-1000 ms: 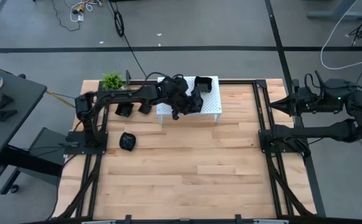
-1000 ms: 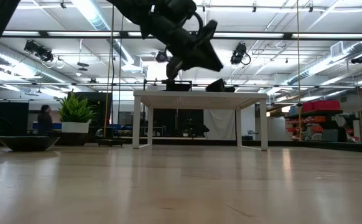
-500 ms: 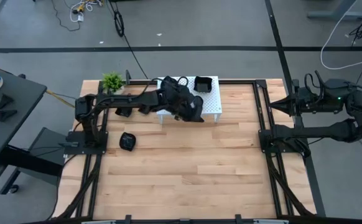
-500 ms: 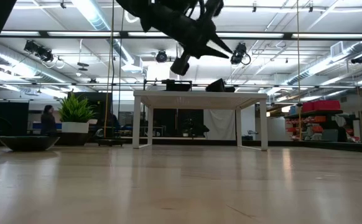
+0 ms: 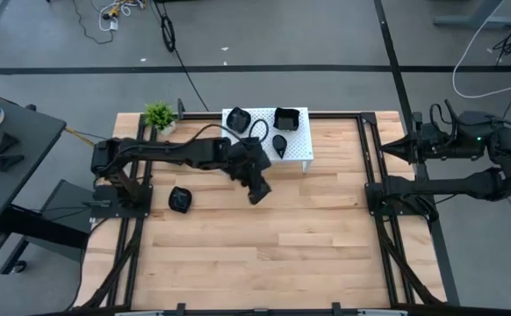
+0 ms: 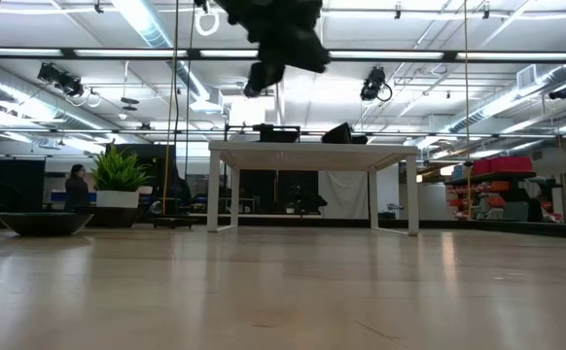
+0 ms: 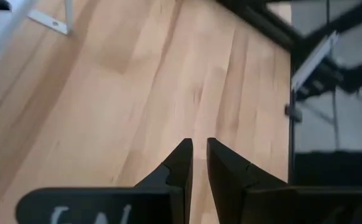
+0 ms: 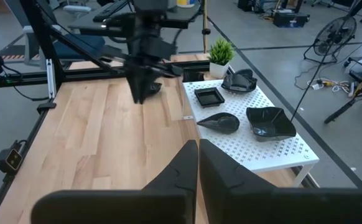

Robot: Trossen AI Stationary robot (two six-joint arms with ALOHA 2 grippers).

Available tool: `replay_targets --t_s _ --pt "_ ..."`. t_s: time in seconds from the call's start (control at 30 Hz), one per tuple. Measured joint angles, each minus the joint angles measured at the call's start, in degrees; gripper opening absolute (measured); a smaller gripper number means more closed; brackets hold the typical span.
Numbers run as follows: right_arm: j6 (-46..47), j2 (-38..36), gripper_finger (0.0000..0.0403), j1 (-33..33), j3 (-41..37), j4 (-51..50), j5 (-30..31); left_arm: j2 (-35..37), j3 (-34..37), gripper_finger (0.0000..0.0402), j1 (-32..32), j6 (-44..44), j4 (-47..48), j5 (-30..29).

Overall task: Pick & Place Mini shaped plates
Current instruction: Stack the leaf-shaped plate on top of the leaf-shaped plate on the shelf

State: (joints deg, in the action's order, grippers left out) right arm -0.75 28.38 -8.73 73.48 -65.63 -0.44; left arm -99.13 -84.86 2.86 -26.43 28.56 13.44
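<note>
Since a second ago the left arm has swung away from the white perforated stand (image 5: 301, 149) and out over the bare wooden table (image 5: 264, 246), and a teardrop plate (image 5: 279, 145) now lies on the stand where the arm hung before.

On the table near the left arm's base sits a rounded black plate (image 5: 179, 199); beside the green potted plant (image 5: 158, 114) a few more dark plates are mostly hidden under the arm and hard to make out. The left gripper (image 5: 258, 190) hangs above the boards just in front of the stand; in its wrist view the fingers (image 7: 180, 163) stand a narrow slit apart with nothing between them, only wood below. On the stand rest four plates: a wavy-edged one (image 5: 238, 118), the teardrop, and two square ones (image 5: 285, 117). The low view cuts the arm off at the picture's top.

At the right edge the right gripper (image 5: 411, 147) waits off the table, its fingers (image 8: 181, 165) pressed together on nothing.
</note>
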Motion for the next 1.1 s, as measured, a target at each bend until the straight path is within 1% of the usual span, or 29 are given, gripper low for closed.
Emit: replay_targets --t_s 0.13,0.23,0.27,0.33,0.43,0.5,0.67,0.87,1.1 --pt "-0.01 0.0 0.002 -0.02 0.0 -0.01 -0.01 1.87 -0.03 0.0051 -2.6 5.4 7.87 -2.96" --pt "0.0 0.0 0.002 -0.02 -0.01 0.01 0.01 3.34 -0.02 0.0051 -4.17 7.33 12.16 -5.94" --pt "0.0 0.0 0.002 -0.02 -0.01 -0.02 0.0 3.83 0.23 0.0051 -4.54 7.57 12.89 -5.95" --pt "-0.01 0.0 0.002 -0.02 -0.01 -0.02 0.01 5.49 3.15 0.0051 -5.13 7.25 10.36 -4.78" --pt "-0.01 0.0 0.002 -0.01 -0.01 -0.02 0.0 8.68 11.09 0.0051 -5.81 2.41 3.97 -1.54" --pt "-0.01 0.0 0.002 -0.02 0.01 0.0 0.01 10.71 15.79 0.0051 -6.17 -1.77 1.37 0.08" --pt "-0.01 0.0 0.002 -0.02 0.0 -0.02 0.0 14.59 24.5 0.0051 -8.0 -9.67 1.13 -0.22" --pt "-0.02 -0.02 0.002 -0.02 -0.01 -0.01 0.0 19.74 32.26 0.0051 -10.89 -18.36 1.16 -1.24" --pt "0.0 -0.02 0.002 -0.01 0.01 0.0 0.0 26.15 38.18 0.0051 -12.5 -22.8 1.63 -1.12"
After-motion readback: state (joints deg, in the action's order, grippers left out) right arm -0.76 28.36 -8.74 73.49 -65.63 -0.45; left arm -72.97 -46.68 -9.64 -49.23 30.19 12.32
